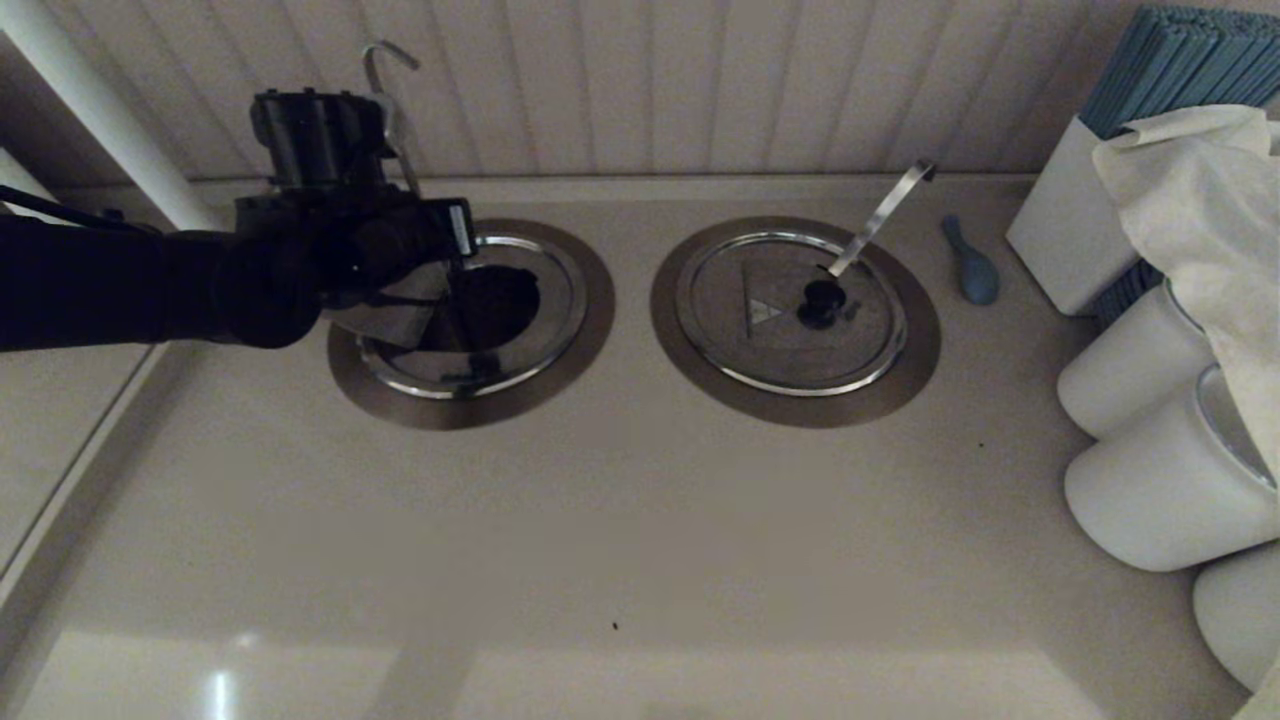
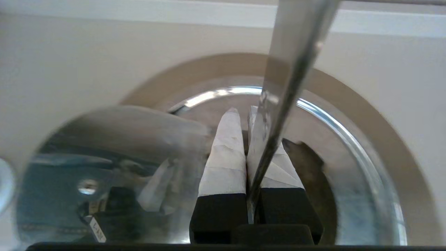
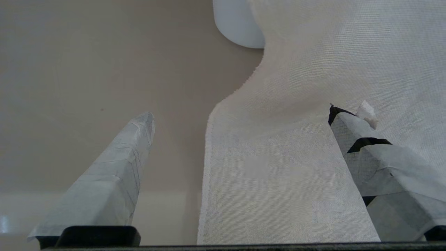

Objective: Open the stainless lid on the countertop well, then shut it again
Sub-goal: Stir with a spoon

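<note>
The stainless lid is lifted and tilted over the left side of the countertop well, whose dark inside shows. Its thin hook-topped handle rises behind my left wrist. My left gripper hangs over the well, and in the left wrist view the left gripper is shut with the thin steel handle pinched between its taped fingers. The lid shows shiny beside them; its knob is hidden. My right gripper is open over a white cloth, outside the head view.
The twin lid with the wide strip handle lies shut on its bronze ring. A blue spoon, a white box of blue sticks, white tubs and a cloth crowd the right.
</note>
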You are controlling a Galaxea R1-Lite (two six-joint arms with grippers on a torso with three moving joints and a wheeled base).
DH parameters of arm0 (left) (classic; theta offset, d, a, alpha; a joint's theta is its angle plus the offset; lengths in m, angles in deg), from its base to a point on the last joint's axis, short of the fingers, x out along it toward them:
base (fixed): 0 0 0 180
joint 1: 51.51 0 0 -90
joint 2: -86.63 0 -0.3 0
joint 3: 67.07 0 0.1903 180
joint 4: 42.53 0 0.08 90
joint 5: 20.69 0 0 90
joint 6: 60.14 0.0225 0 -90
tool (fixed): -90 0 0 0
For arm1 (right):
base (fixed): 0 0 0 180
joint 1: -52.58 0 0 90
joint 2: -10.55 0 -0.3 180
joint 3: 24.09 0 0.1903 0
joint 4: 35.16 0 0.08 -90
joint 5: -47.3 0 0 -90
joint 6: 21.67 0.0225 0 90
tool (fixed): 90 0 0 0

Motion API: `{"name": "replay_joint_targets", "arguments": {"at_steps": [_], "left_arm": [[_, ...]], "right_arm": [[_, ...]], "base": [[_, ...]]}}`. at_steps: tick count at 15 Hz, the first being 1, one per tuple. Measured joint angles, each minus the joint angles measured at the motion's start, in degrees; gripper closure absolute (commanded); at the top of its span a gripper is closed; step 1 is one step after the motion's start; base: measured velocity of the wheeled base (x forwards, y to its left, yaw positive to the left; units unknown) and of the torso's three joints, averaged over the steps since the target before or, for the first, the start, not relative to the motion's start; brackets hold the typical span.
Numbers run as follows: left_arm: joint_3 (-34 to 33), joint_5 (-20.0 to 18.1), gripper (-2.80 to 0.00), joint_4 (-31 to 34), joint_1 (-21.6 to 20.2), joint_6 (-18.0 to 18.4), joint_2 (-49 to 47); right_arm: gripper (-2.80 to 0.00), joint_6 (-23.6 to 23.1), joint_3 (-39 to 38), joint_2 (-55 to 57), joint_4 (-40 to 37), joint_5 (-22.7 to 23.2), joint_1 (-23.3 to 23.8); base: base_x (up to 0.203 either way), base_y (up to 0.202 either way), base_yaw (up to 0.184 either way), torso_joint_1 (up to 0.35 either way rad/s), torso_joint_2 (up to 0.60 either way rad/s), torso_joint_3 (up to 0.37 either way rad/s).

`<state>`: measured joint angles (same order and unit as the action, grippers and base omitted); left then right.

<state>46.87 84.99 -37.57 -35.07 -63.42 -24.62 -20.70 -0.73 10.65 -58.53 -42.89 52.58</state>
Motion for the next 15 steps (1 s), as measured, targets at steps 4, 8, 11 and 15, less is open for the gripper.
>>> {"name": "replay_joint_targets", "arguments": {"at_steps": [4, 8, 11, 15], "left_arm": [[-0.17, -0.13, 0.0, -0.27, 3.2, -0.73, -0.21], [2.9, 1.64, 0.0, -2.08, 5.16, -3.07, -3.0], [5.71, 4.13, 0.0, -2.82, 4.69, -3.25, -5.3], [5.72, 3.94, 0.0, -2.49, 1.35, -3.05, -4.77]], "right_arm": [[-2.8, 0.0, 0.0, 0.0, 0.0, 0.02, 0.0], [-2.8, 0.0, 0.0, 0.0, 0.0, 0.03, 0.02], [-2.8, 0.0, 0.0, 0.0, 0.0, 0.03, 0.0], [-2.8, -0.02, 0.0, 0.0, 0.0, 0.0, 0.0]], "base": [[0.0, 0.0, 0.0, 0.0, 0.0, 0.0], [0.0, 0.0, 0.0, 0.0, 0.0, 0.0], [0.0, 0.0, 0.0, 0.0, 0.0, 0.0], [0.0, 0.0, 0.0, 0.0, 0.0, 0.0]]}}
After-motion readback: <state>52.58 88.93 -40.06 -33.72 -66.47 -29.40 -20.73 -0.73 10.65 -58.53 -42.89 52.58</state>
